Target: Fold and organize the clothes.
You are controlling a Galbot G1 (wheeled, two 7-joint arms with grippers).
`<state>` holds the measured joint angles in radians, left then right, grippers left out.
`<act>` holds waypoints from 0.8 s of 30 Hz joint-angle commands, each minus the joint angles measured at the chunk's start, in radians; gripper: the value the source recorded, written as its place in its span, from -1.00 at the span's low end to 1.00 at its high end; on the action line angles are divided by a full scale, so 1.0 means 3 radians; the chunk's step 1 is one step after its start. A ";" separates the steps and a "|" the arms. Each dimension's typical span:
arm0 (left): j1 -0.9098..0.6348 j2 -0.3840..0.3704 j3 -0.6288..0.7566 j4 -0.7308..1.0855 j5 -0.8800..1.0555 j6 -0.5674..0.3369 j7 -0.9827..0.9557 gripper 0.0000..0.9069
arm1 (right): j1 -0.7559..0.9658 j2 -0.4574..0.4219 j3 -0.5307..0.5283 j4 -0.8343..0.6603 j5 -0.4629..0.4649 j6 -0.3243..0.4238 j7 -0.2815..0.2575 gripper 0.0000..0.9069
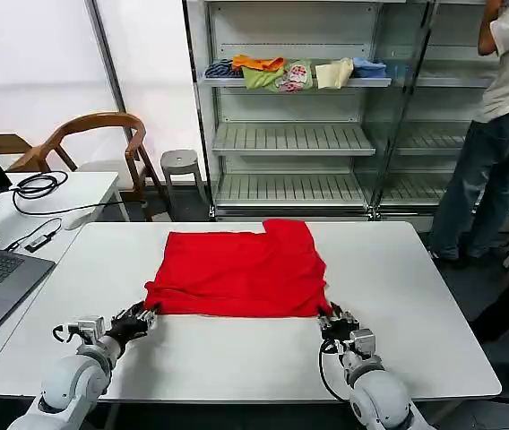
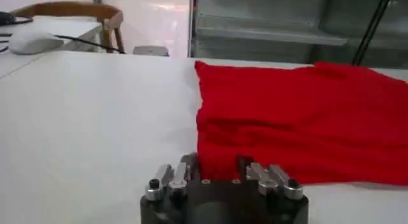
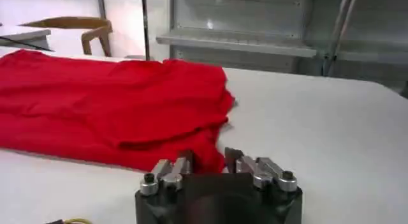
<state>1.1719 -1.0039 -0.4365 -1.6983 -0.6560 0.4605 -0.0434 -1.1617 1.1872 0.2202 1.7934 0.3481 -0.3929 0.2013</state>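
Red cotton T-shirt point(image 1: 237, 273): lies partly folded mid-desk point(image 1: 434, 305), long axis running across us, near hem toward both arms. Left gripper point(image 1: 143, 316): at the hem's left corner, fingers closed on the edge. Right gripper point(image 1: 333, 319): at the right corner, likewise. We judge both equally near; shirt lies straight ahead.

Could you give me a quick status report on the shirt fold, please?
Left gripper and right gripper closed on the near corners of the red T-shirt. Shirt lies partly folded on the white table. Nothing in the way.
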 commanded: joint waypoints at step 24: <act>0.1473 -0.0073 -0.0526 -0.1252 0.0013 -0.0097 0.0016 -0.93 | -0.1117 -0.0324 0.0454 0.0804 -0.0276 0.0272 -0.0194 -1.00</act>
<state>1.3995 -1.0181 -0.5197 -1.9083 -0.6526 0.4409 -0.0417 -1.3687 1.1044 0.3171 1.9567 0.2857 -0.3321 0.1517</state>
